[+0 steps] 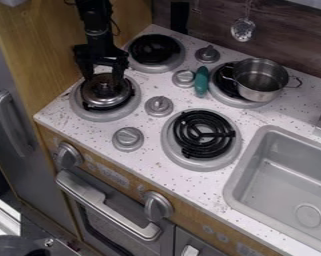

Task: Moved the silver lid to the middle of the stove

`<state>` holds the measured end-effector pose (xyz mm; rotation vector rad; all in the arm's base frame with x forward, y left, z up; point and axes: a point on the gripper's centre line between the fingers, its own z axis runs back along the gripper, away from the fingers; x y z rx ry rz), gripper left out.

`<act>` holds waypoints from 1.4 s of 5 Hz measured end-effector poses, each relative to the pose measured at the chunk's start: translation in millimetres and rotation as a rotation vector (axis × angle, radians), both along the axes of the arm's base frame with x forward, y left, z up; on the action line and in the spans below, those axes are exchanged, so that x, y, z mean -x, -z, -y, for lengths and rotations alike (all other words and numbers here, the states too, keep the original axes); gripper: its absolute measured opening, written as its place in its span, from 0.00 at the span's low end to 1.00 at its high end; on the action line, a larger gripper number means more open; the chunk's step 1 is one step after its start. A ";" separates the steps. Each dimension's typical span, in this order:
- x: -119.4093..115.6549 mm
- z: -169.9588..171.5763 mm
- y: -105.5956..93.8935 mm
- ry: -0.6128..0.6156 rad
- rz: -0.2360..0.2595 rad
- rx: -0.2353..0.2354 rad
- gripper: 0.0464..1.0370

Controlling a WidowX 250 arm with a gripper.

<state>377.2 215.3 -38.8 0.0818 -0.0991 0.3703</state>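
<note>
The black two-finger tool point(104, 79) was standing open above the round, shiny silver metal lid point(106, 98), which was lying near the left edge of speckled white counter point(146, 159).

Near the left corner of the bench point(149, 165), the silver lid point(96, 99) looks like glossy metal, smooth and reflective. Toward the back edge, the pot point(259, 90) has the same polished metal shine, as does the hanging ladle point(243, 30). The bench top looks smooth and speckled, with a low sheen. Nearer its front edge, the burner coil point(203, 134) is matt black and ridged, beside knobs point(128, 138) of dull grey plastic look. The sink point(256, 167) is smooth, satin grey. Grained wood shows on the side panel point(46, 50) and, darker, the back wall point(219, 25).
</note>
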 end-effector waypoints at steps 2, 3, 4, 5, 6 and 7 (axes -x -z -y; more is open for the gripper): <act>-5.8 4.0 3.3 0.001 -0.024 0.008 0.34; -6.6 6.1 3.2 0.006 -0.041 0.012 0.23; -8.5 15.8 0.3 0.040 -0.037 -0.004 0.23; -14.6 46.0 -30.6 0.101 0.022 -0.029 0.19; -26.9 141.9 -43.3 0.281 0.063 -0.018 0.04; -12.1 171.5 -26.7 0.298 0.021 0.017 0.01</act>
